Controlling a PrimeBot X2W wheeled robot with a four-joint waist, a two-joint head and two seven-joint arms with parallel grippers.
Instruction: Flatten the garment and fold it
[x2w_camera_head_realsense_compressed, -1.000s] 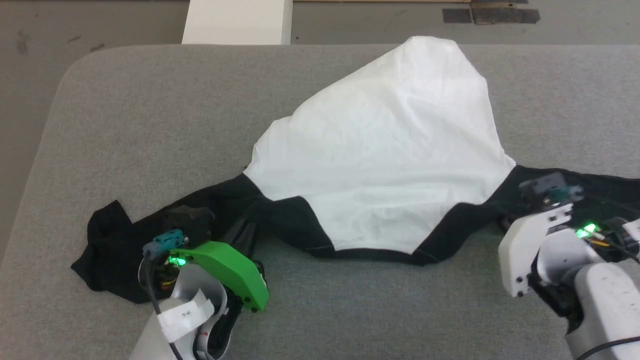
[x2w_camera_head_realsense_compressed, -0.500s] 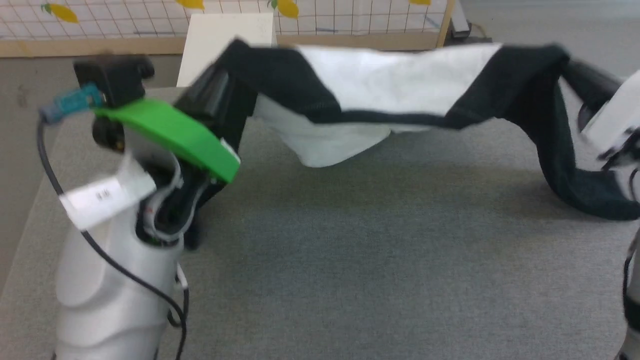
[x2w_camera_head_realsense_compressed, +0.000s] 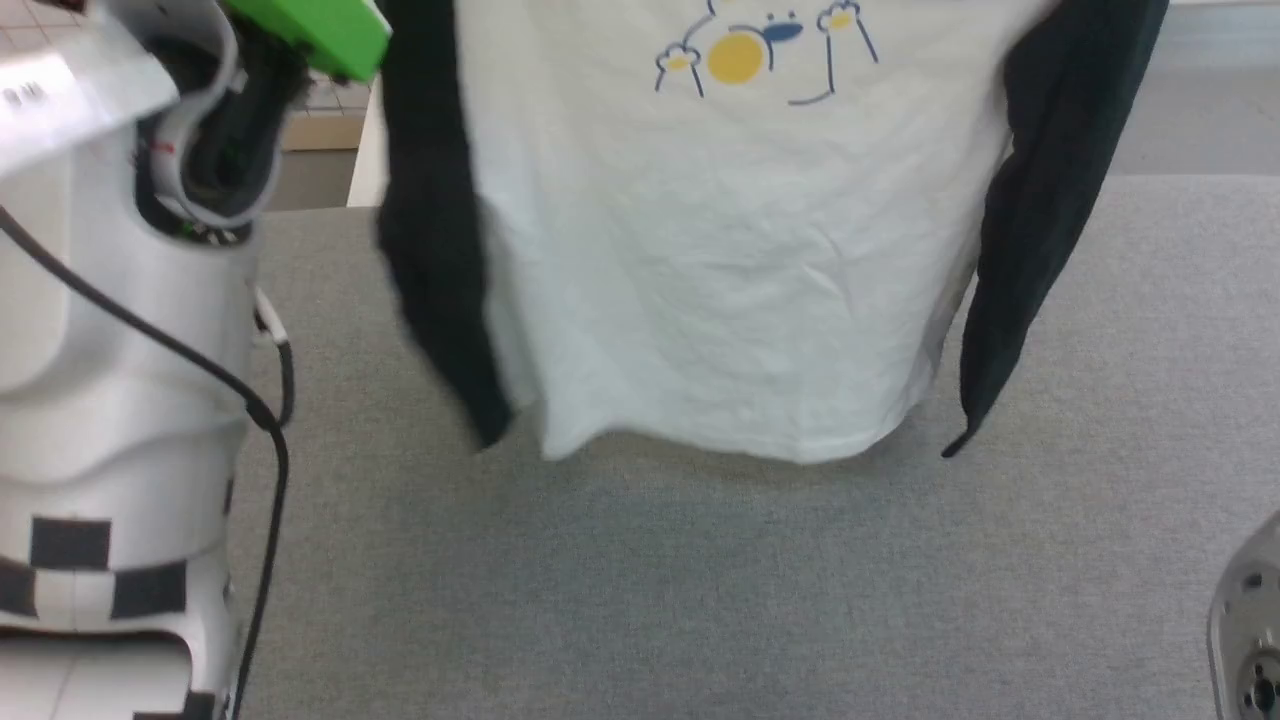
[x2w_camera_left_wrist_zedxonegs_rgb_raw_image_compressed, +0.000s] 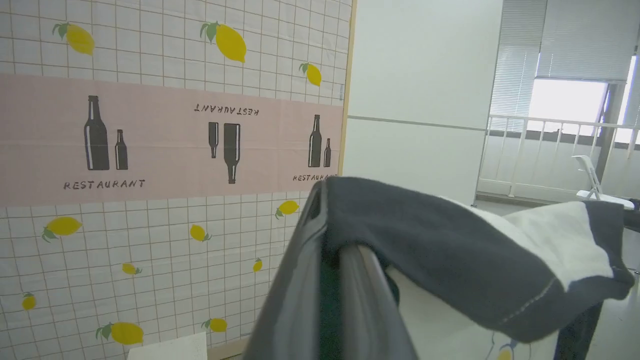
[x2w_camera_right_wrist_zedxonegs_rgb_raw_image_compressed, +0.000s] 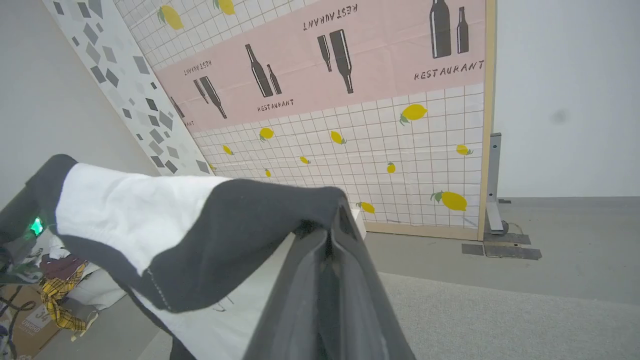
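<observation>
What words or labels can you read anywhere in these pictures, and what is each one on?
"RESTAURANT": on the pink band of the lemon-print wall panel, repeated, some copies upside down.
white tag on the left forearm: blurred, unreadable.
cardboard box: print too small to read.
garment: a drawing, no words.

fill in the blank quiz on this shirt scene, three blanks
The garment has a white body and ____ sleeves. The left gripper and the right gripper are each ____ on the garment. The word printed on the pink wall banner is ____.
Missing words: black; shut; RESTAURANT.
</observation>
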